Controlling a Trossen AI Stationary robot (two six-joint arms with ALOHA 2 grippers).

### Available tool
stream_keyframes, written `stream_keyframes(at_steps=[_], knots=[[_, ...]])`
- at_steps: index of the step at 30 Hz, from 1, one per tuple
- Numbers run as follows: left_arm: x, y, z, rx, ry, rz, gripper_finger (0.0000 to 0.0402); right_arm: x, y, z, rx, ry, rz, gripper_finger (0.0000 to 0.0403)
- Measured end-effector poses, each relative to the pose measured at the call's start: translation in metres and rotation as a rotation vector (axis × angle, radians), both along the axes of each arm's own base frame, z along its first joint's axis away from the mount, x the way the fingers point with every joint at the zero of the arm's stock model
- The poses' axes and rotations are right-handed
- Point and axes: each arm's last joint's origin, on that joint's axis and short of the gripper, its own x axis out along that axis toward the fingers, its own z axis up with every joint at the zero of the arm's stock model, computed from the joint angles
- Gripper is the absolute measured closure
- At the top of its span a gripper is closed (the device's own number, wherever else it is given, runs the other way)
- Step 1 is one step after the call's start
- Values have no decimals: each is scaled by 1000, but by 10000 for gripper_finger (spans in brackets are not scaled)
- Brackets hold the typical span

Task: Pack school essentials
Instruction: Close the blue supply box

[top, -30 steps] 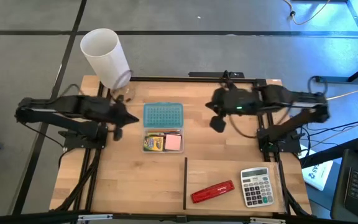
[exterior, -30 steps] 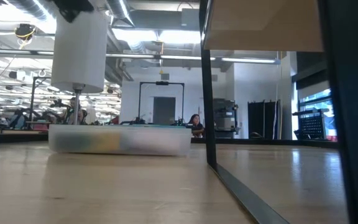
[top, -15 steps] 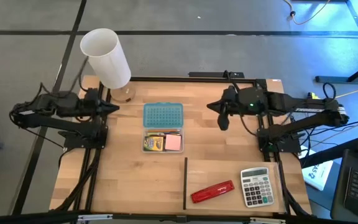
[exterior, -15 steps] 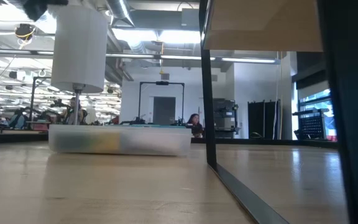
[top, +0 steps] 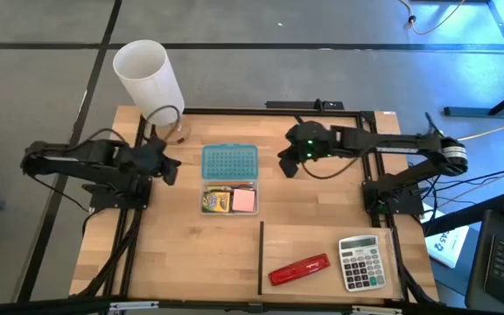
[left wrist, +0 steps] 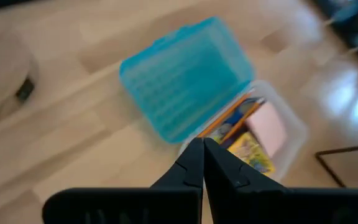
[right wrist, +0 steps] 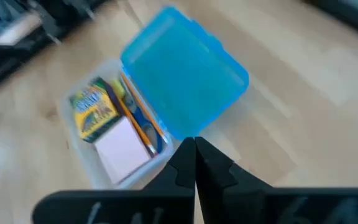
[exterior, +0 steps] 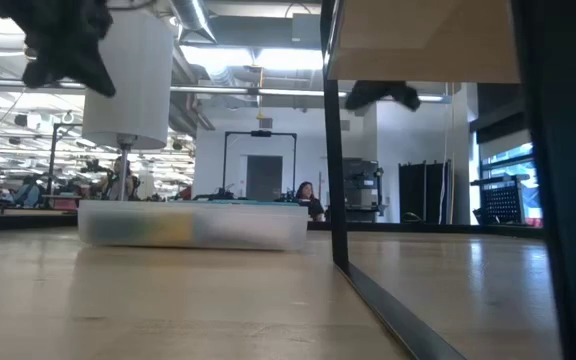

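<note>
While its blue lid lies open, the clear pencil case mid-table holds the crayon box, pink sticky-note pad and orange pencils; left gripper and right gripper flank it, fingers closed, empty.

Low view: clear box contents blur into yellow and pale smears; individual items indistinguishable. White cylinder overhangs the counter edge, base hidden. Right wrist view: scissors largely buried beside pencils.
</note>
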Motion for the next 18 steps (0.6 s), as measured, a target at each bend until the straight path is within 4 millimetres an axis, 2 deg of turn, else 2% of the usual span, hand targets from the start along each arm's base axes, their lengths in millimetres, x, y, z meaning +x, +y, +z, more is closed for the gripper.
stream_keyframes(at_steps=[9, 18], knots=[[45, 4, -34, -78, 90, 128, 401, 29, -20, -54, 73, 148, -21, 401], [71, 27, -68, -148, 301, 275, 401, 48, -34, -96, 72, 213, -26, 401]])
